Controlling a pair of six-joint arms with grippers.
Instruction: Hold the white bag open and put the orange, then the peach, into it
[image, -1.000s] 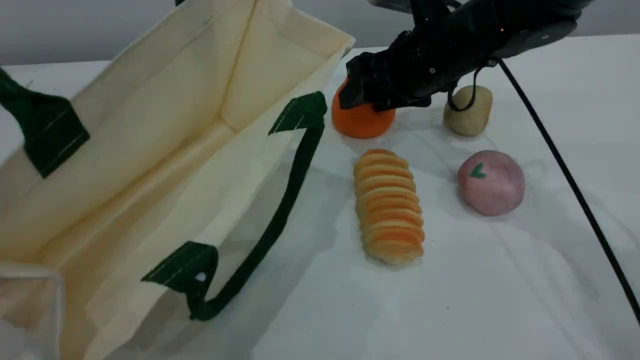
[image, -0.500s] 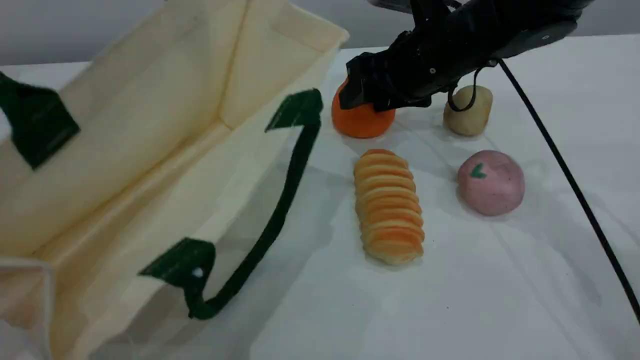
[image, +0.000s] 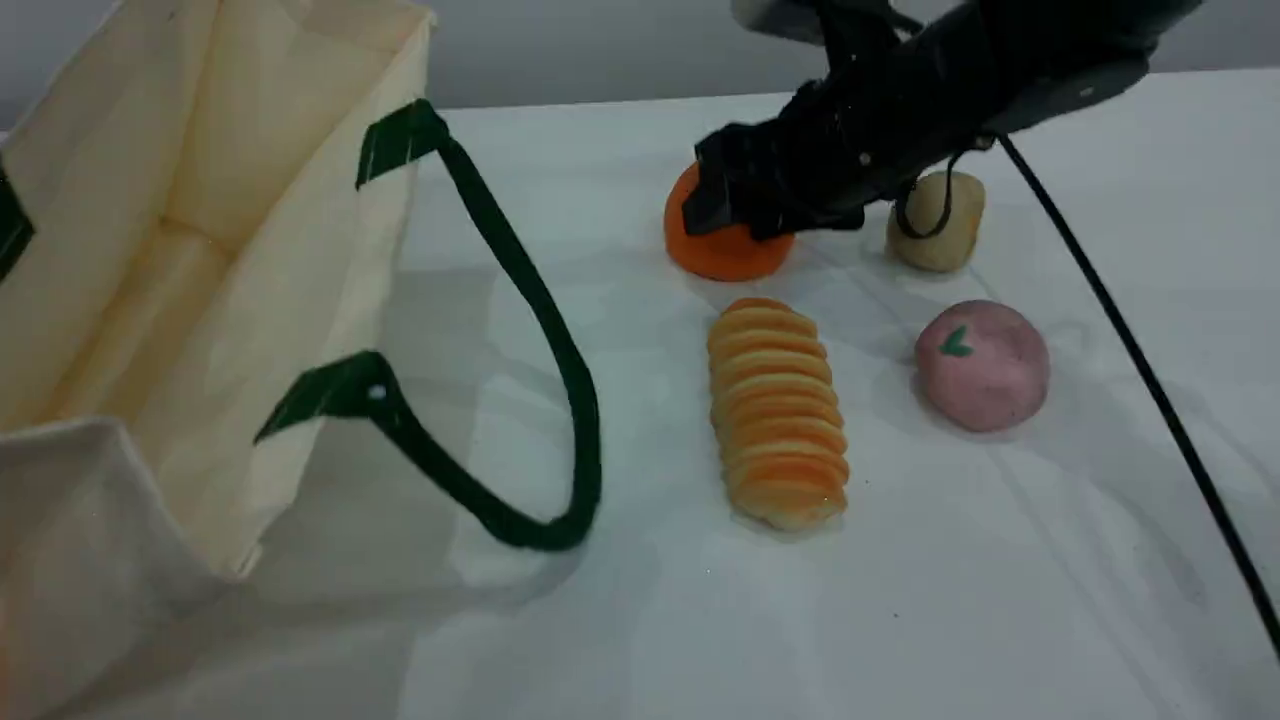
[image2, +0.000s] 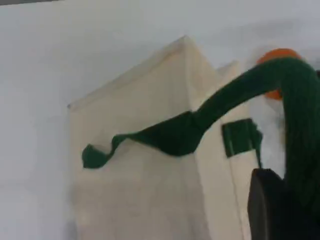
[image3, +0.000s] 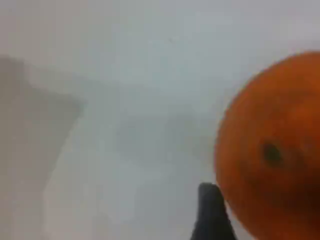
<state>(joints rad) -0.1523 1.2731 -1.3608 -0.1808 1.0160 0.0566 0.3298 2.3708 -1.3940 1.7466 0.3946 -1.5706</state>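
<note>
The right end effector (image: 735, 205) sits over the orange (image: 722, 250), spread wide around it; one fingertip (image3: 212, 212) touches its side. The left end effector (image2: 280, 210) is clamped on the white bag (image: 200, 300) handle (image2: 295, 125). One peach (image: 982, 365), one bread loaf (image: 778, 410) and one tan lump (image: 940, 235) lie on the tabletop (image: 950, 580).

Large cream-white canvas tote bag (image: 200, 250): matt woven cloth, creased along folds. Its dark green rope-like handle (image: 520, 290): soft matt cord, stitched green cloth patches. Bright orange round fruit (image: 722, 248): matt, faintly pitted skin. Dusty pink round peach (image: 982, 365): matt, speckled. Ridged orange-yellow bread loaf (image: 777, 412), at peach's 9 o'clock: smooth, slight sheen. White table (image: 900, 580): smooth, faintly glossy.
</note>
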